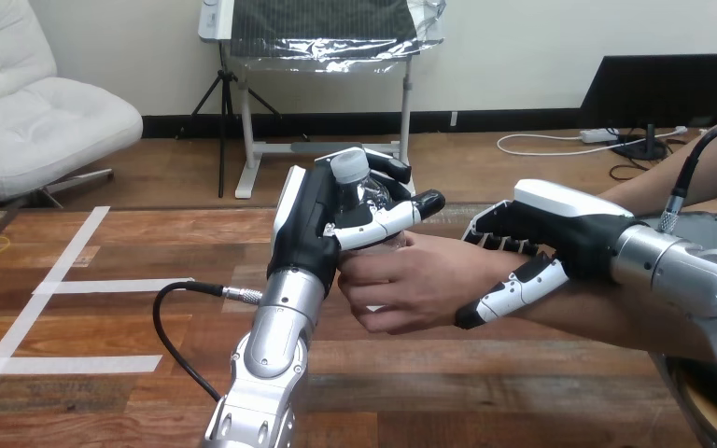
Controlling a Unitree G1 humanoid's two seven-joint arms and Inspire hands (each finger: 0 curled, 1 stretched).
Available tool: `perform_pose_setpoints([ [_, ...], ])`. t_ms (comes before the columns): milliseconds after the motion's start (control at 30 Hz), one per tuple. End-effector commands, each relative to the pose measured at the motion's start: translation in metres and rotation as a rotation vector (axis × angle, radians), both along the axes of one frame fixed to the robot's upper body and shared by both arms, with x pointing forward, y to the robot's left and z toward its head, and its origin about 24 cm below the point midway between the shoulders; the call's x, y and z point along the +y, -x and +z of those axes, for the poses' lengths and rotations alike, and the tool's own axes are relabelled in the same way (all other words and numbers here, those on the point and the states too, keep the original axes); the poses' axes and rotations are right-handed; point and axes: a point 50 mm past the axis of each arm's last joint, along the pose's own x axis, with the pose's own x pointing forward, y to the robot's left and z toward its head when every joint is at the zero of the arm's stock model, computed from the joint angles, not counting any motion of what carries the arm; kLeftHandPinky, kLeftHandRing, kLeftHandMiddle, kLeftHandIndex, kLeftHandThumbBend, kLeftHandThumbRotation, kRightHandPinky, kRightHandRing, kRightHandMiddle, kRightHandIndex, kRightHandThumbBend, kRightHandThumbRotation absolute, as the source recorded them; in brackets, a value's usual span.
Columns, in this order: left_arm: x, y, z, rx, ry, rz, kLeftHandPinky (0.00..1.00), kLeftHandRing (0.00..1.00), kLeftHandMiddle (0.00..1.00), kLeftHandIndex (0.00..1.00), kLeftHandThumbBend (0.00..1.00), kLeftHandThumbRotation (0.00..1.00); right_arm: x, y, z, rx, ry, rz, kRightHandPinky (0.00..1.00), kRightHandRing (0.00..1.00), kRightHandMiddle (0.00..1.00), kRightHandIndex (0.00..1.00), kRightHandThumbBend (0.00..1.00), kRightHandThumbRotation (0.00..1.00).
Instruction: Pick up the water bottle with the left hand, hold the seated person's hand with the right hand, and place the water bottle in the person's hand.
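A clear water bottle (359, 187) with a white cap stands upright in my left hand (322, 224), whose fingers and thumb are curled round it above the middle of the table. The person's hand (411, 280) reaches in from the right, its fingers wrapped round the bottle's lower part just below my thumb. My right hand (532, 247) is partly open around the person's wrist (509, 280), fingers over the top and thumb underneath. The bottle's lower half is hidden behind the two hands.
White tape lines (65, 280) mark the wooden table (131, 392) at the left. A black cable (173, 322) loops beside my left forearm. The person's forearm (607, 313) runs off to the right behind my right arm.
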Motion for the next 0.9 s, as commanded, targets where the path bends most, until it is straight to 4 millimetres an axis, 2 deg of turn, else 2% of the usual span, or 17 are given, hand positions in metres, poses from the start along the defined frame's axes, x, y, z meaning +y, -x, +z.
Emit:
perform_pose_setpoints([
  [0,-0.0164,-0.0069,0.0344,-0.114,0.039,-0.046,0.29,0.36,0.42,0.43,0.71,0.00,0.0199,-0.0035,0.0089,-0.018,-0.046,0.067,0.53,0.60,0.65,0.68,1.00,0.48],
  [567,-0.0137,-0.0071,0.0369,-0.119,0.063,-0.041,0.29,0.36,0.41,0.44,0.71,0.00,0.0175,-0.0024,0.0093,0.055,-0.039,0.077,0.59,0.68,0.72,0.74,1.00,0.52],
  [867,-0.0112,-0.0078,0.0380,-0.129,0.067,-0.040,0.28,0.35,0.41,0.43,0.70,0.00,0.0163,-0.0013,0.0098,0.078,-0.043,0.077,0.62,0.71,0.75,0.77,1.00,0.58],
])
